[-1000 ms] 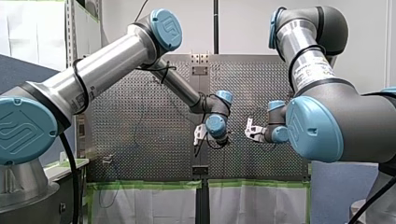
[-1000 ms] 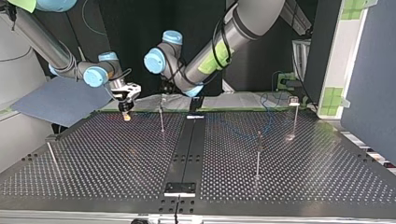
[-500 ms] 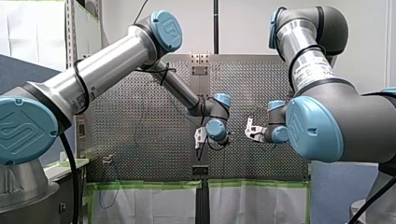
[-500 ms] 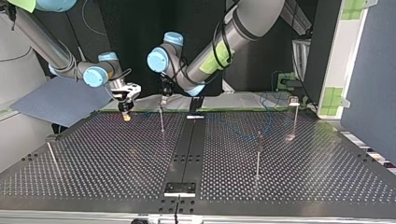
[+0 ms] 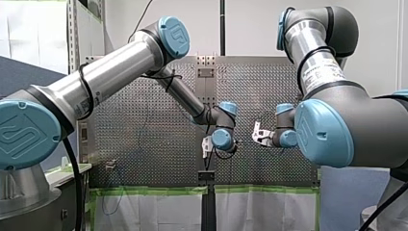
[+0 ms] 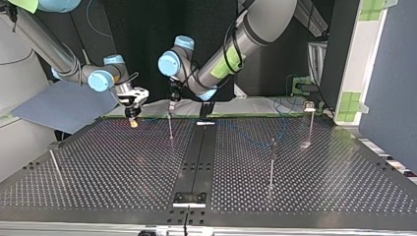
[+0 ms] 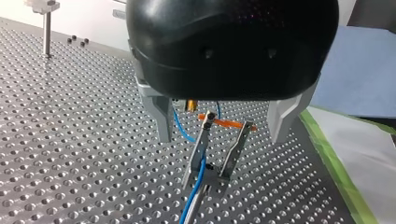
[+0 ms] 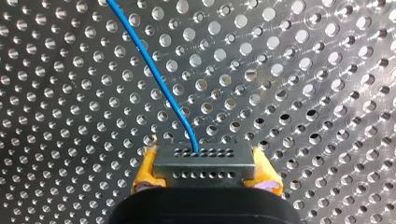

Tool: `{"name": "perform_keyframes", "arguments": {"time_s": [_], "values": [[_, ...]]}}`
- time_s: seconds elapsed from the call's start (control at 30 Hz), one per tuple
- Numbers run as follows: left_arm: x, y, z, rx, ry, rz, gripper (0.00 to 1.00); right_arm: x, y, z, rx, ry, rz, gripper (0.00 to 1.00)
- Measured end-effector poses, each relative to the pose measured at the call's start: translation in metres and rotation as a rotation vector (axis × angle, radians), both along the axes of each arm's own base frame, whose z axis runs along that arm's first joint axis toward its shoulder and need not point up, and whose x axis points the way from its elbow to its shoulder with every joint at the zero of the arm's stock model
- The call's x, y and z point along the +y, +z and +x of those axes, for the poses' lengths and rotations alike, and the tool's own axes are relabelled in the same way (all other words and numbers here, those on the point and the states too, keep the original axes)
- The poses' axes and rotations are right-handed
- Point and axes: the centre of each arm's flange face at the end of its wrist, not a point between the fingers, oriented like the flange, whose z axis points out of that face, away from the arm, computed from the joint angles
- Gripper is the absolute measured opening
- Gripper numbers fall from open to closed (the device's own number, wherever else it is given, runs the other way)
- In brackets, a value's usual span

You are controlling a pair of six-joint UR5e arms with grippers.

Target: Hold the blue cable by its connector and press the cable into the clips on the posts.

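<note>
The blue cable (image 8: 154, 70) leaves its connector (image 8: 204, 163) and trails off over the perforated surface (image 6: 123, 162) towards the nearest post (image 6: 170, 127). The connector is pinched squarely in the right gripper (image 8: 204, 170), with its yellow pads (image 8: 144, 173) clamped on either end of the grey block. From where I stand that arm has not budged in the last second. It hangs just beside the post, low over the surface.

What has moved is the other arm. The left gripper (image 7: 219, 137) has swung in sideways and dropped. It now sits right above the post, where a second ago it was off to one side of it. Its metal fingers (image 7: 161, 119) are spread wide and hold nothing, one on each side of the clip (image 7: 236, 149) at the post's top. The cable runs up past the foot of that clip; whether it is properly seated between the prongs I can't make out.

To my eye the pressing step at this first post is now in hand: one arm keeps the line anchored, and the other is lined up to push it home. Three more posts (image 6: 271, 162) stand well apart from this one, so most of the route looks still to do.
</note>
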Motion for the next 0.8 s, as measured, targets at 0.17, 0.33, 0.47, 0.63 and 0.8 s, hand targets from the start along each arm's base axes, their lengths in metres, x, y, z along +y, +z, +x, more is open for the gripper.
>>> {"name": "perform_keyframes", "arguments": {"time_s": [0.17,0.33,0.47,0.63,0.8], "values": [[0.0010,-0.0009,0.0000,0.003,0.006,0.000,1.00,-0.0001,-0.0001,0.0002,-0.002,0.000,0.000,0.00],[0.0013,-0.0005,-0.0001,0.004,0.008,0.001,1.00,-0.0003,-0.0001,0.0003,-0.004,0.000,-0.001,0.00],[0.0012,-0.0006,-0.0011,0.005,0.010,0.003,1.00,-0.0001,0.0000,0.0005,-0.004,0.000,-0.001,0.00],[0.0021,-0.0009,-0.0014,0.006,0.020,0.007,1.00,0.0003,-0.0003,0.0010,-0.004,0.001,0.001,0.00],[0.0034,-0.0017,-0.0041,0.015,0.022,0.030,1.00,0.0003,-0.0003,0.0009,-0.004,0.001,0.001,0.00]]}}
